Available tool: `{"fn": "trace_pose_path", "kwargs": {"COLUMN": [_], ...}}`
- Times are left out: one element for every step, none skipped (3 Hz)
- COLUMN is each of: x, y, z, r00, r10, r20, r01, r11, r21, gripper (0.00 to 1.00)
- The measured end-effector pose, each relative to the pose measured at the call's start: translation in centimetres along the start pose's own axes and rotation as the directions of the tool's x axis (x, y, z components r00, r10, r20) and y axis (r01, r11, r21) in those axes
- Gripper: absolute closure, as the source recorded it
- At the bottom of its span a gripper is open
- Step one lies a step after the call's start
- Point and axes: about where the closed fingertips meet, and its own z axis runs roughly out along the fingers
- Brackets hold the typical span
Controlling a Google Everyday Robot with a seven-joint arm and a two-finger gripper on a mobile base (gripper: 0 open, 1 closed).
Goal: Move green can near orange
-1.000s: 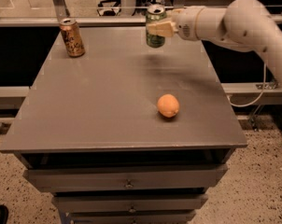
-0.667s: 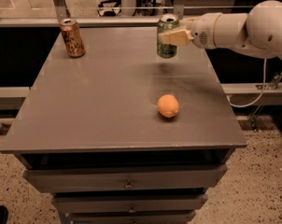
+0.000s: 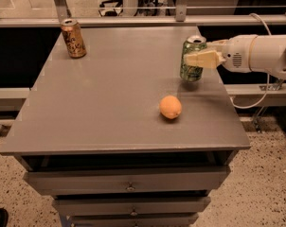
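While gripper (image 3: 195, 58) clamps green can (image 3: 191, 73), upright, nr orange (image 3: 170, 107), its label txt can't be read

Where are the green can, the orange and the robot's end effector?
Green can (image 3: 191, 73): camera view, lower side.
Orange (image 3: 170, 107): camera view, middle of its skin.
End effector (image 3: 195, 58): camera view, between fingertips, shut on the can over the table (image 3: 110, 103), right side.

No word, brand or number can be read anywhere. The green can (image 3: 191, 74) shows only pale markings and the brown-orange can (image 3: 73, 38) only dark lettering, both illegible. The gripper (image 3: 195, 58) sits at the right side of the counter (image 3: 110, 103) — jaws clamped on the green can.
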Motion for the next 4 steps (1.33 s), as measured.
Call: {"fn": "trace_pose_path", "kwargs": {"x": [2.7,3.5,3.8,3.8], "y": [1.1,2.0,2.9,3.8], "z": [-1.6,-1.7,-1.3,-1.0], "r00": [0.998,0.997,0.997,0.998], "r10": [0.055,0.075,0.079,0.053], "r20": [-0.012,-0.010,-0.005,0.014], "r01": [-0.055,-0.075,-0.079,-0.050], "r11": [0.9979,0.9945,0.9900,0.9804], "r21": [-0.033,-0.073,-0.117,-0.191], "gripper": [0.97,0.74,0.51,0.20]}}
